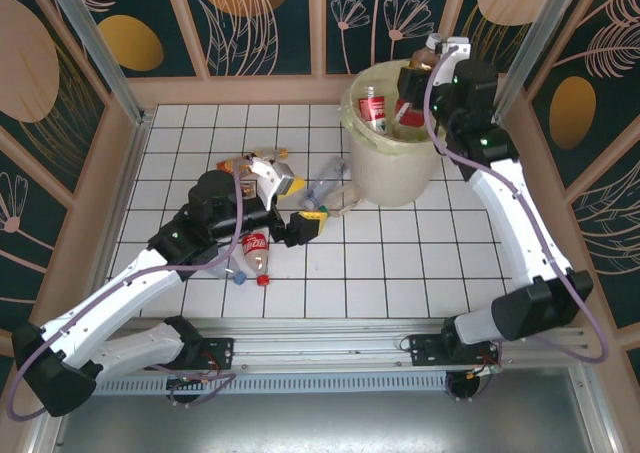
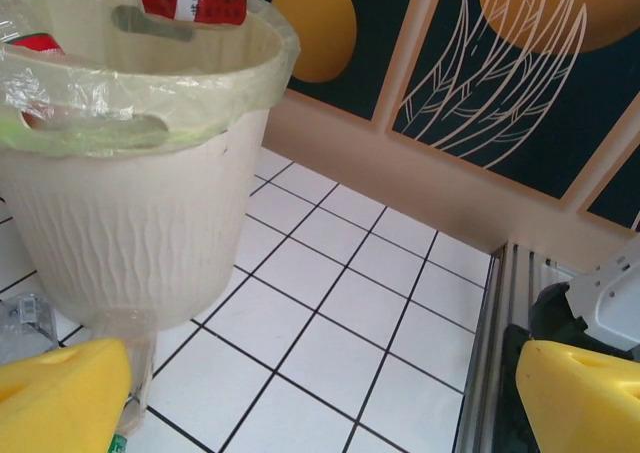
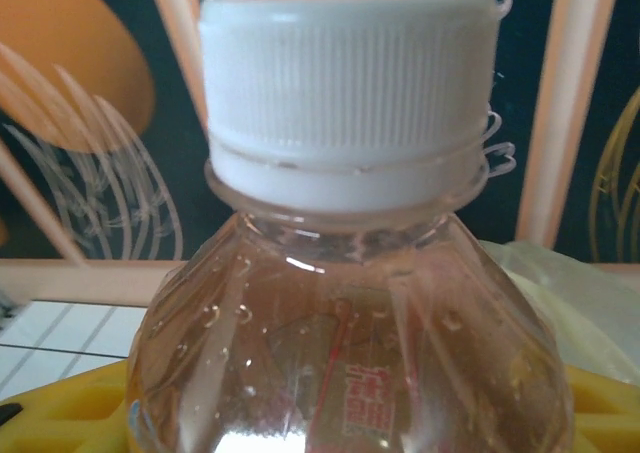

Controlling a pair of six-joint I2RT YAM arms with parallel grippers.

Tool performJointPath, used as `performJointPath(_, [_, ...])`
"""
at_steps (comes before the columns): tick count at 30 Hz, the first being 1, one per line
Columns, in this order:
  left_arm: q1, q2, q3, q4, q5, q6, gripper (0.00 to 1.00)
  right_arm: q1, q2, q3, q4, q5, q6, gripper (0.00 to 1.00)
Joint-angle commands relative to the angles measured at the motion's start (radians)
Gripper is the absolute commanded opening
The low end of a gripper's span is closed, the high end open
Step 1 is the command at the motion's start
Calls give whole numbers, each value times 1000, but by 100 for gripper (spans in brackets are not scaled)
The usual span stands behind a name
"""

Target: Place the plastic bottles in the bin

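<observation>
Lined bin (image 1: 385, 163) upper right of top view, red-labelled bottle (image 1: 372, 105) inside. Right gripper (image 1: 425, 68) over far rim, clamped on white-capped bottle (image 1: 431, 47); may fall behind bin if released so near the edge. Left gripper (image 1: 303, 225) spread wide, empty, mid-frame near Coca-Cola bottle (image 1: 255, 245). Droplets, cap ridges clear from right wrist; place over rim, from top.

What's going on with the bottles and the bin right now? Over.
Left gripper open, high near the bin. Right gripper shut on a white-capped bottle over the bin's rim. Several bottles left on the table. Bin mouth unblocked.
</observation>
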Motion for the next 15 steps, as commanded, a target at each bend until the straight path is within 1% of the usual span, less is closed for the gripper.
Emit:
performJointPath(1, [-5, -12, 30, -29, -2, 20, 99, -20, 60, 79, -86, 53, -38, 64])
performJointPath(5, [-5, -13, 26, -29, -7, 18, 99, -36, 126, 121, -145, 112, -63, 64])
performJointPath(10, [-5, -12, 22, -33, -17, 17, 99, -67, 185, 162, -204, 156, -76, 64])
performJointPath(15, [-5, 2, 21, -32, -15, 10, 99, -67, 261, 213, -283, 248, -108, 64])
